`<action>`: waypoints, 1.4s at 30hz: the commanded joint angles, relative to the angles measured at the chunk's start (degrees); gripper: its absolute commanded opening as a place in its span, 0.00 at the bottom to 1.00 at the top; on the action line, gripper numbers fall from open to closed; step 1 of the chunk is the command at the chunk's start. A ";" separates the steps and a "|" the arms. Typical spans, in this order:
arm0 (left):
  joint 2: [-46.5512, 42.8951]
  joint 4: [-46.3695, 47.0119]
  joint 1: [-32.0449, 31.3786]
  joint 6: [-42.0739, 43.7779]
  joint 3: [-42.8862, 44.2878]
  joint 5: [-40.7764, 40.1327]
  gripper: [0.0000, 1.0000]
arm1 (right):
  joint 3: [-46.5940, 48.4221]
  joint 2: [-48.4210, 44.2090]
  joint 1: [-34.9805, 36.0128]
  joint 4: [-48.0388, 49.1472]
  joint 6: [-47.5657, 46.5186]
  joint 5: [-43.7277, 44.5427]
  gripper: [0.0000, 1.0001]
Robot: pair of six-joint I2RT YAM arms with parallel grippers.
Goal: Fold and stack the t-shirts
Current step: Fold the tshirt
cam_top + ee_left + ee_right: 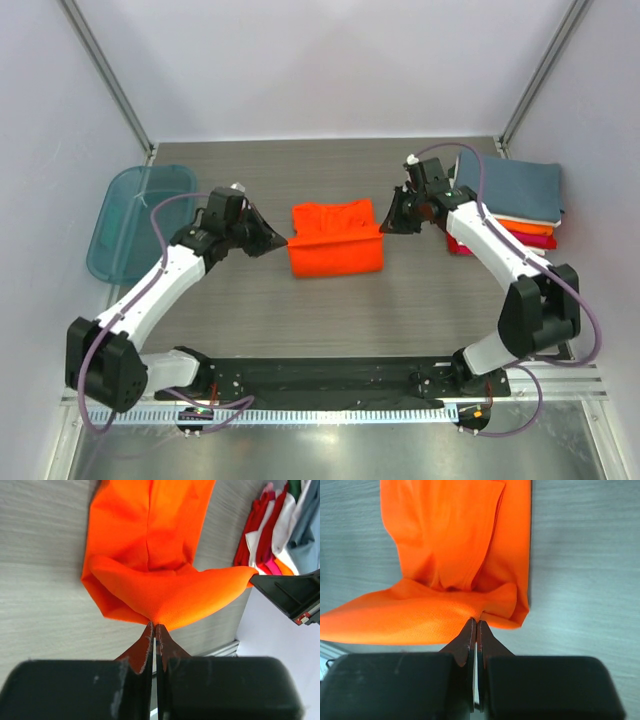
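Note:
A bright orange t-shirt [336, 240] lies partly folded in the middle of the table. My left gripper [281, 242] is shut on its left edge, and the pinched cloth [165, 600] is lifted off the table. My right gripper [388, 224] is shut on its right edge, pinching the cloth [420, 615] the same way. The edge between the two grippers hangs taut above the rest of the shirt. A stack of folded t-shirts [520, 195] sits at the back right, slate blue-grey on top, with white, orange and crimson layers below; it also shows in the left wrist view [280, 535].
A translucent teal plastic tub [135, 220] stands at the left edge of the table. The right arm's links pass in front of the folded stack. A metal rail runs along the near edge.

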 commanded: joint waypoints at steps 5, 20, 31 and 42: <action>8.82 3.10 4.23 3.22 6.73 4.03 0.00 | 8.69 8.45 -1.58 2.06 -1.99 3.84 0.01; 28.86 6.61 9.33 3.83 21.76 7.99 0.00 | 23.98 23.30 -4.83 2.32 -2.70 3.05 0.01; 41.80 7.67 12.50 1.20 34.69 11.85 0.00 | 39.20 37.11 -6.77 2.23 -1.29 -2.92 0.01; 27.94 9.86 9.69 1.46 18.27 12.56 0.00 | 21.64 22.46 -6.68 4.69 -1.11 -4.25 0.01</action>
